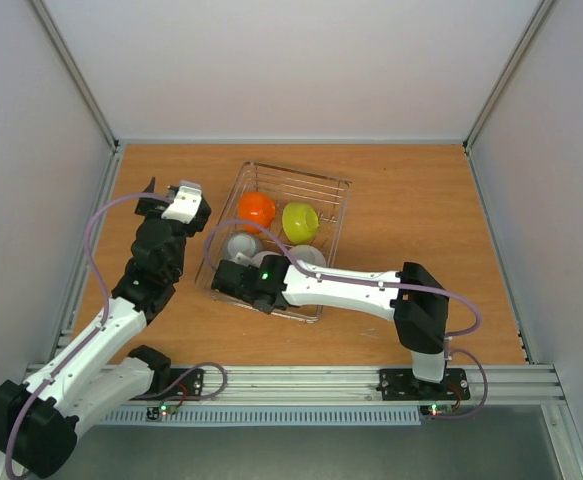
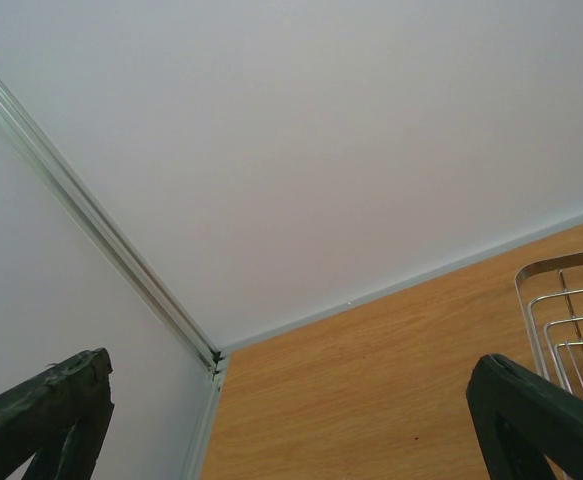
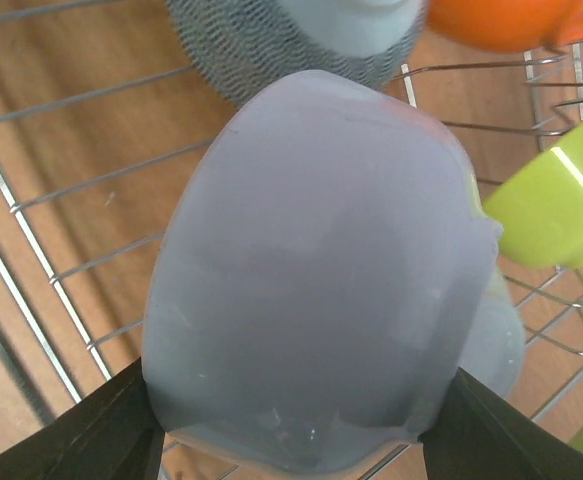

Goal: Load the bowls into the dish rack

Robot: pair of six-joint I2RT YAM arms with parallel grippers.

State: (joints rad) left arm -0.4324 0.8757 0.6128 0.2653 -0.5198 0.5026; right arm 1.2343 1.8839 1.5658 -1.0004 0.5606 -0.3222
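Observation:
My right gripper [image 3: 296, 425] is shut on a white bowl [image 3: 321, 290], one finger on each side of it, low over the near left part of the dish rack [image 1: 296, 172]. In the rack sit an orange bowl [image 1: 257, 208], a lime green bowl [image 1: 300, 220], a grey bowl [image 1: 243, 245] and another white bowl [image 1: 308, 258]. The right wrist view shows the grey bowl [image 3: 241, 45] just beyond the held one, with the lime green bowl [image 3: 551, 205] to the right. My left gripper [image 1: 153, 197] stands open and empty, left of the rack.
The wooden table [image 1: 411, 220] is boxed in by white walls. In the left wrist view the far left corner post [image 2: 91, 215] and a corner of the rack [image 2: 561, 300] show. The right arm [image 1: 361, 290] lies across the rack's near edge.

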